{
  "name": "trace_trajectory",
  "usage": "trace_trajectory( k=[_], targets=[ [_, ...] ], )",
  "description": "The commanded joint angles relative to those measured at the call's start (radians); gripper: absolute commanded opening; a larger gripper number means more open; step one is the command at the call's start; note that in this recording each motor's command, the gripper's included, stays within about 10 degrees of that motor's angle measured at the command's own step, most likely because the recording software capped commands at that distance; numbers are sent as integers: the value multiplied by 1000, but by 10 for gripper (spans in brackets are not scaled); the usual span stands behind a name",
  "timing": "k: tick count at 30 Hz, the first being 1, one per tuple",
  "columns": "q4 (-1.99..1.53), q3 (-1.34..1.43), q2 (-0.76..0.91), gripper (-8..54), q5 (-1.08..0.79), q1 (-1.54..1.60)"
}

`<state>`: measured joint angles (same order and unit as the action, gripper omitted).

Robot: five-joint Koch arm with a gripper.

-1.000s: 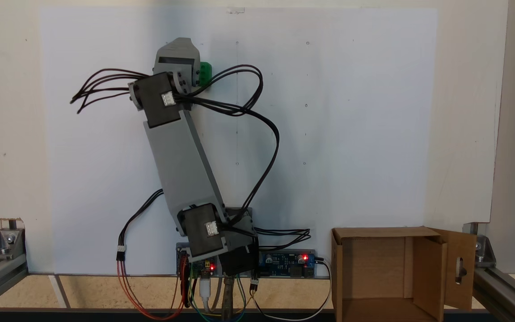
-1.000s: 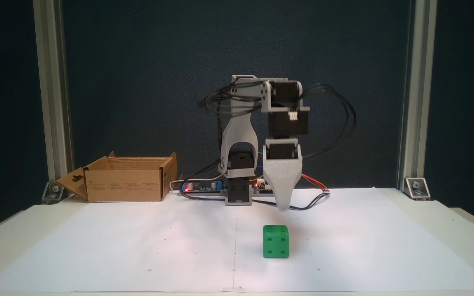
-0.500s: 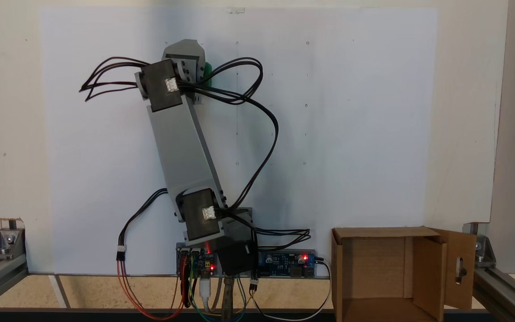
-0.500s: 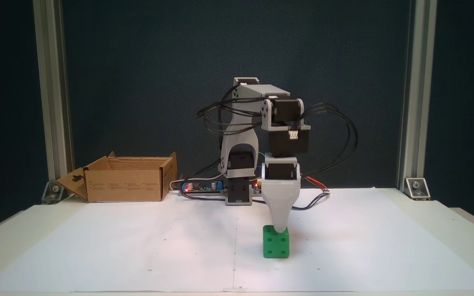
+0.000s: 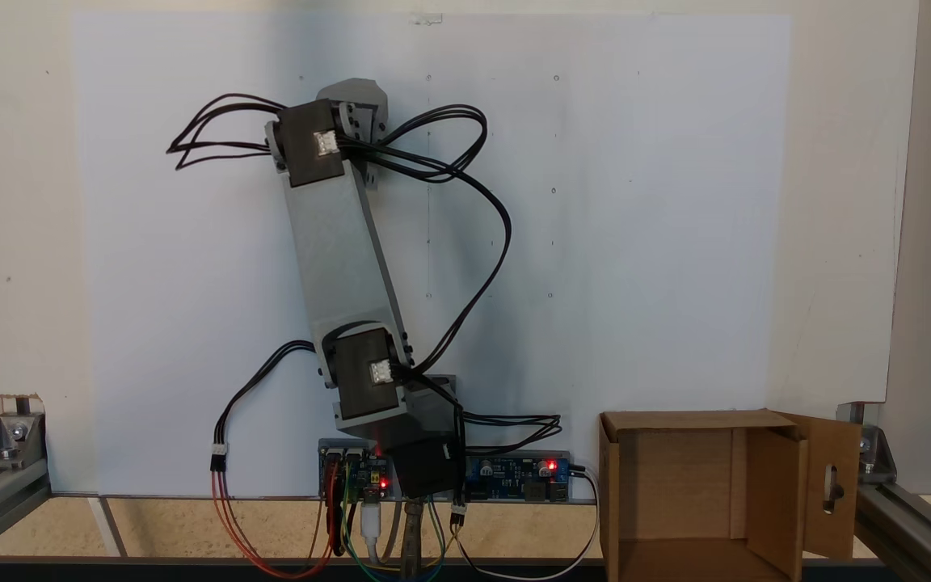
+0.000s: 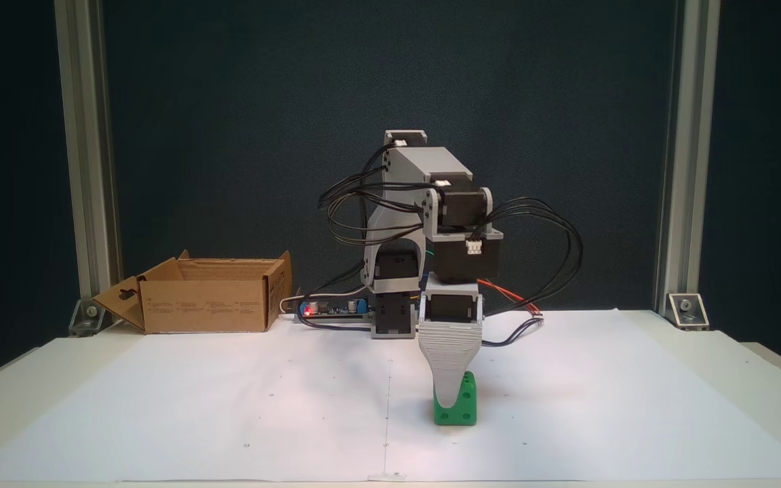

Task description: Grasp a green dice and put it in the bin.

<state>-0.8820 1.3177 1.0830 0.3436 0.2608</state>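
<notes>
While the bin (image 6: 204,303) is sitting well apart, the gripper (image 6: 449,404) is covering the green dice (image 6: 462,407); its grip is impossible to tell.

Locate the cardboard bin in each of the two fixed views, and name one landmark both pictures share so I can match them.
Top-down fixed view: the bin sits at the lower right, open side to the camera, its slotted flap swung out to the right.
Front fixed view: the bin stands at the left rear of the table, slotted flap on its left.
Shared landmark: the lit circuit board at the arm's base, beside the bin.
</notes>
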Motion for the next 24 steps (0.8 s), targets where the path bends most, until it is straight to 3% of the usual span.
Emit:
trace_trajectory(
  k=[1, 24],
  targets=[
    [2, -11, 9, 439, 49, -11],
    [78, 6, -51, 432, 51, -6]
  ],
)
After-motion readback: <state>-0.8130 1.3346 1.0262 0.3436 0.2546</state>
